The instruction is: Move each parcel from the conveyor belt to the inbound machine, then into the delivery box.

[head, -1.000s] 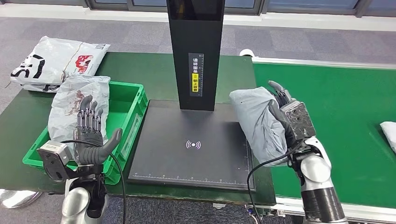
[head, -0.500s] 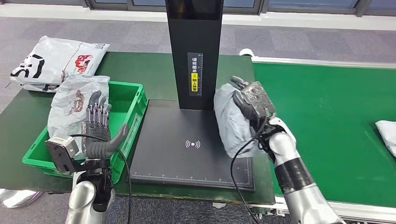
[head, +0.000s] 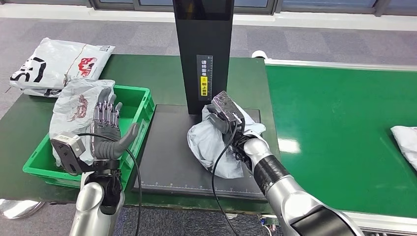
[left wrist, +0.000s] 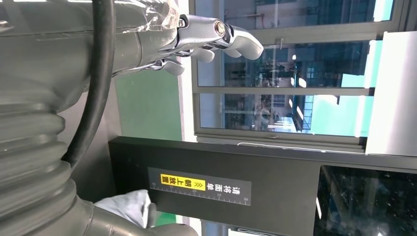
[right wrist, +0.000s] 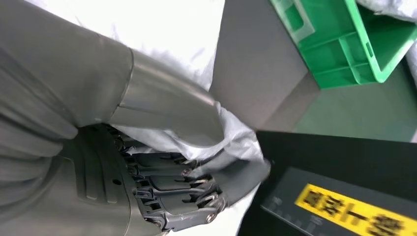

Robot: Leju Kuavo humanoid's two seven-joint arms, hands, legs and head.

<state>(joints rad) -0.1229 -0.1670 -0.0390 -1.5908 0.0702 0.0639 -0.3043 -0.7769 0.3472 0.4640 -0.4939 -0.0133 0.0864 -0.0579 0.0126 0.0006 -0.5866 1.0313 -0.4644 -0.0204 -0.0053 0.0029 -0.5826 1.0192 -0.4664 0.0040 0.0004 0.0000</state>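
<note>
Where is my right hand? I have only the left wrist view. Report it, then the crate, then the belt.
Observer: The right hand grips the grey parcel, which appears to rest on the inbound machine's black plate, in front of its post.
Operator: Now the crate.
Observer: The green crate holds one crumpled parcel; your left hand hovers open above the crate's near side.
Operator: The belt.
Observer: One white parcel lies on the green conveyor belt, at its far right.
</note>
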